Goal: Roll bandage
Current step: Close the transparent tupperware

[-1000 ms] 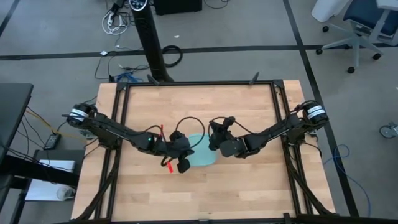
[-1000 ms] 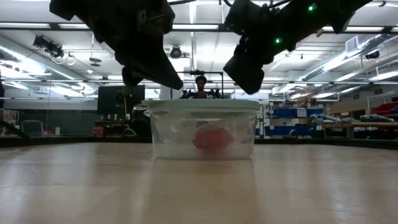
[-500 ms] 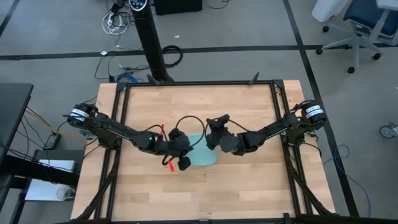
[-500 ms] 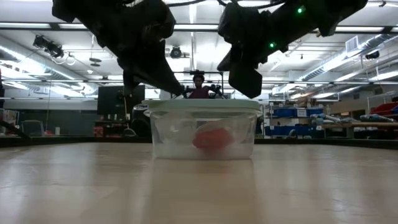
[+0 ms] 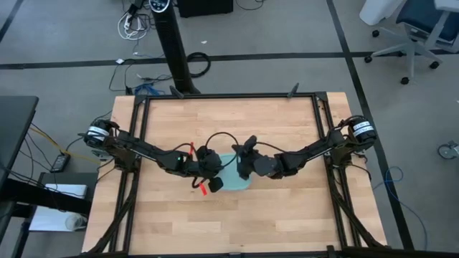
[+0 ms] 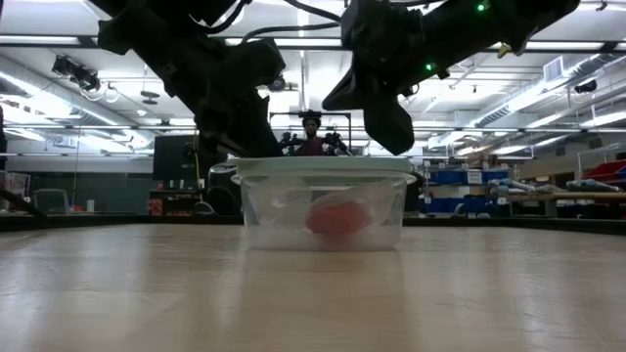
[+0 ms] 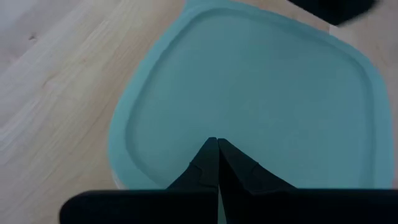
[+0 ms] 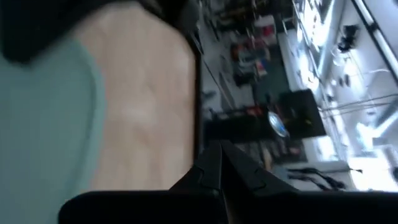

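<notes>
Bandage (image 6: 336, 217): small red roll, sitting inside the lidded translucent square plastic container (image 6: 264, 205) mid wooden counter (image 5: 287, 208). Seen only as a blurred red lump through the wall; from above the light-blue lid (image 7: 261, 93) hides it completely. Left gripper (image 7: 216, 149) closed, empty, over the lid. Right gripper (image 8: 219, 151) closed, empty, at the lid's far edge. Since a second ago: both grippers moved inward over the container; container and roll unmoved.
</notes>
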Robot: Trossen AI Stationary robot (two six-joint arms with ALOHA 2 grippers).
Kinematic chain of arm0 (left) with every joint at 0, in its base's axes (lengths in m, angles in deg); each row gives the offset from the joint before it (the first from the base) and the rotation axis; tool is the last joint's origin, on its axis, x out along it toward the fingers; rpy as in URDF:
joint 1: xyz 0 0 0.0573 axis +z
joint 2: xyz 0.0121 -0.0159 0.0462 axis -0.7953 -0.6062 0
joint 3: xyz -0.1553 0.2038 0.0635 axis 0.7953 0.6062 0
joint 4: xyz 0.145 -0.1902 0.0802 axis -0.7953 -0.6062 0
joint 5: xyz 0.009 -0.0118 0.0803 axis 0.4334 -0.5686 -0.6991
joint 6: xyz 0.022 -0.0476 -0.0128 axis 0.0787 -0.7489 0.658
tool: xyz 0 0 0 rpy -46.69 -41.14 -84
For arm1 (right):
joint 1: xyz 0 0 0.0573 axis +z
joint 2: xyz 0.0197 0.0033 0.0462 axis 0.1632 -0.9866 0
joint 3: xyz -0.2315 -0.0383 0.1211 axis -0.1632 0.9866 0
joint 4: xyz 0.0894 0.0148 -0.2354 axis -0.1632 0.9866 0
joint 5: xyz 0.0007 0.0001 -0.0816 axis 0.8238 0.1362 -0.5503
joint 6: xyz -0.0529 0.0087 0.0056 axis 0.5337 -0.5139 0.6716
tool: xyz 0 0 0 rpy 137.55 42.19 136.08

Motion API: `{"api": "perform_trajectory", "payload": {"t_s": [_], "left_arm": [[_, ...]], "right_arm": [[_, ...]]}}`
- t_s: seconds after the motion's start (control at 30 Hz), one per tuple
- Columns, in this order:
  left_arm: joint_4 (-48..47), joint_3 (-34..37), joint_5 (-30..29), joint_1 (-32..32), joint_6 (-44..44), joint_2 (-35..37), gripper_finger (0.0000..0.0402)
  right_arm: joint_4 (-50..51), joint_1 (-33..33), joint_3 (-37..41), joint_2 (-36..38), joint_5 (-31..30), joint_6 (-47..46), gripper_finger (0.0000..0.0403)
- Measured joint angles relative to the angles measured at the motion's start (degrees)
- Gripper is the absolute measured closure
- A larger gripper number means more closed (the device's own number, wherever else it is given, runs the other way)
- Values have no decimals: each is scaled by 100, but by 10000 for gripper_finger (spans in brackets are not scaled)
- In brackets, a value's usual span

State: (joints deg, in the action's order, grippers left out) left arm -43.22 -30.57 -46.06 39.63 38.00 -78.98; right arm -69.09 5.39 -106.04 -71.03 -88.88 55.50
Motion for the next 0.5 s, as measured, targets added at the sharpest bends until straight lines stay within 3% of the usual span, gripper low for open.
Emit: {"api": "perform_trajectory", "payload": {"t_s": [0.23, 0.5], "left_arm": [[-35, -2, -6, -4, 2, 0, 396], [-71, -4, 36, -4, -198, 0, 396]], "right_arm": [[4, -116, 0, 10, 405, -1777, 403], [1464, -253, 4, 537, 2680, -5673, 403]]}}
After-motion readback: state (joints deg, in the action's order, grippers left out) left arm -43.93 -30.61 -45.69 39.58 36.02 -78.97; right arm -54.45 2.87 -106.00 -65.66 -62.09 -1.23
